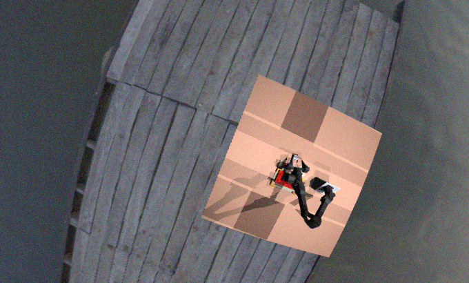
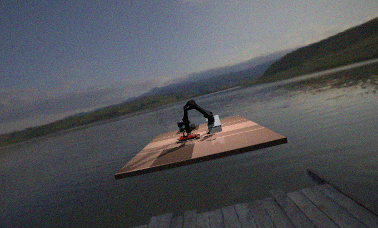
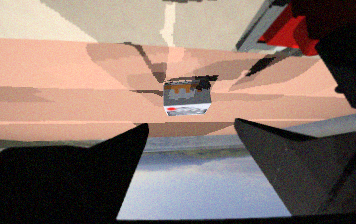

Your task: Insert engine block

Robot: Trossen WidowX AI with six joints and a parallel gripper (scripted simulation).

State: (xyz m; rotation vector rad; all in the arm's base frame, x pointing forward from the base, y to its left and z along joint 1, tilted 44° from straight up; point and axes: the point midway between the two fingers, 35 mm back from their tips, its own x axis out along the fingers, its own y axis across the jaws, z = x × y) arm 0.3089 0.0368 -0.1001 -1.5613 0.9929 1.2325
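While the arm overlaps it, the car body shows only partly.

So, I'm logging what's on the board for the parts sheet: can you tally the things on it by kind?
Robot arm with gripper, open, holding nothing: 1
Red car body: 1
Small grey engine block, seen between the open fingers in the wrist view: 1
Pale grey box at the arm's base: 1
Total: 4
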